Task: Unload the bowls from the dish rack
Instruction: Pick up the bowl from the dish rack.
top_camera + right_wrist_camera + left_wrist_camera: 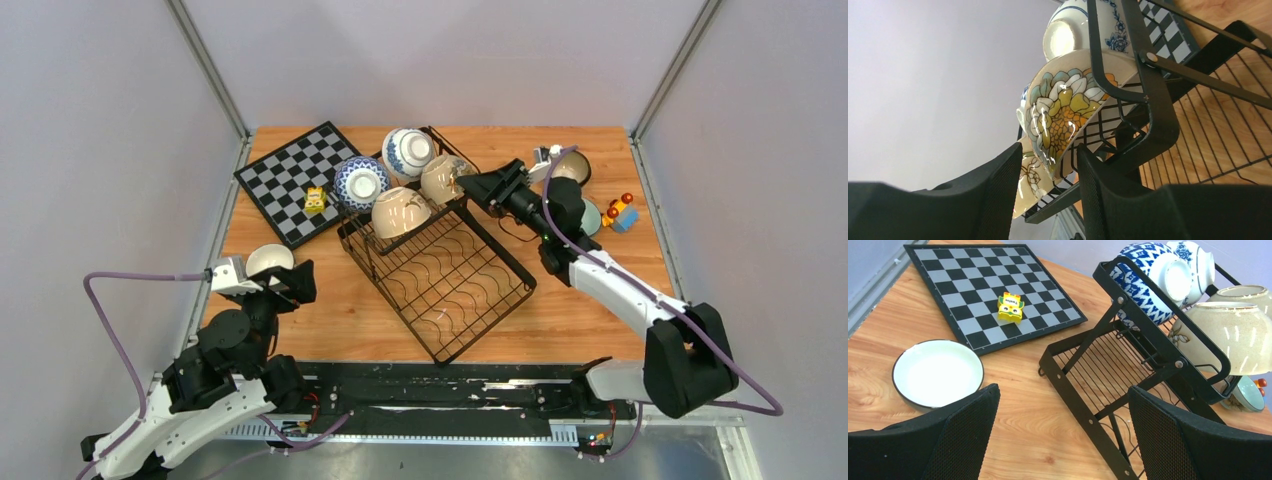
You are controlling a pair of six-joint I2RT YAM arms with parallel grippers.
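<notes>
The black wire dish rack (440, 275) stands mid-table, and it also shows in the left wrist view (1083, 405). Its raised basket holds a blue-and-white patterned bowl (360, 182), a blue floral bowl (408, 150), a beige bowl (401, 211) and a beige flower-painted bowl (443, 177). My right gripper (468, 186) is at the flower-painted bowl (1063, 110). Its fingers (998, 190) are open, one on each side of the bowl's rim. My left gripper (1063, 390) is wide open and empty above the table. It is between the rack and a white dark-rimmed bowl (938, 372) standing on the wood.
A chessboard (295, 180) with a yellow toy (315, 200) lies at the far left. At the far right stand a dark-rimmed bowl (572, 167), a pale teal bowl (591, 216) and a small coloured toy (622, 212). The rack's lower tray holds nothing.
</notes>
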